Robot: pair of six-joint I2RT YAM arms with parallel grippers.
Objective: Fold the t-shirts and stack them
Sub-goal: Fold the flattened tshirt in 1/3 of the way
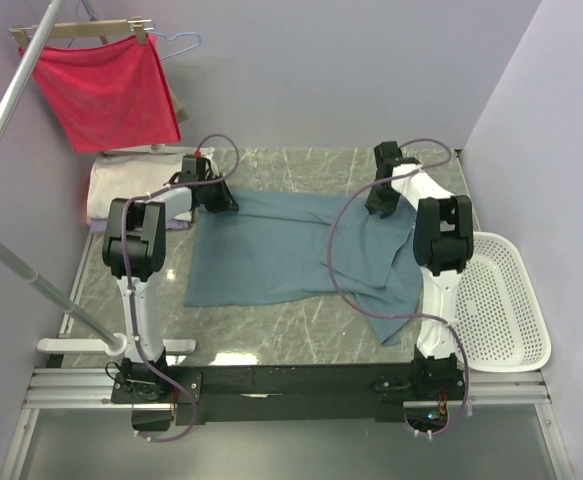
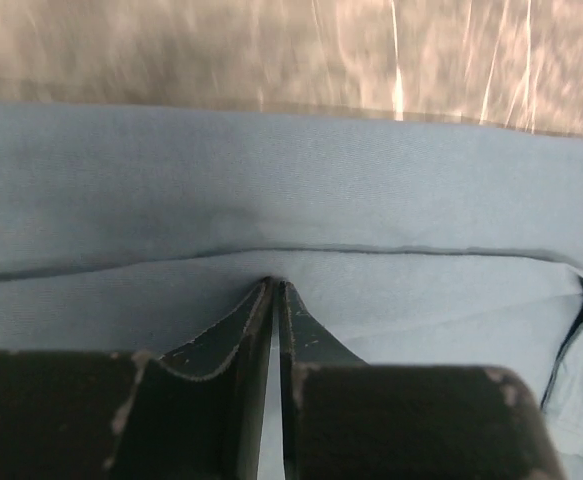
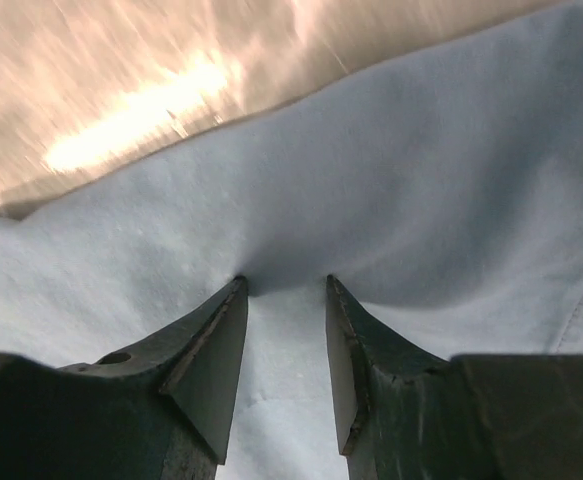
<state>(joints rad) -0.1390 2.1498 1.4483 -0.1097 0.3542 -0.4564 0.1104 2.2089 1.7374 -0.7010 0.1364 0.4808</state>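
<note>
A dusty teal-blue t-shirt lies spread on the marble table, with its right part rumpled near the right arm. My left gripper is at the shirt's far left edge. In the left wrist view its jaws are closed on a fold of the shirt, and a thin strip of cloth shows between them. My right gripper is at the shirt's far right edge. In the right wrist view its jaws stand apart and the tips press into the shirt. A cream-white folded t-shirt lies at the back left.
A red cloth hangs on a wooden hanger at the back left, above the cream shirt. A metal rack pole slants along the left side. A white perforated basket stands at the right. Bare marble table shows in front of the shirt.
</note>
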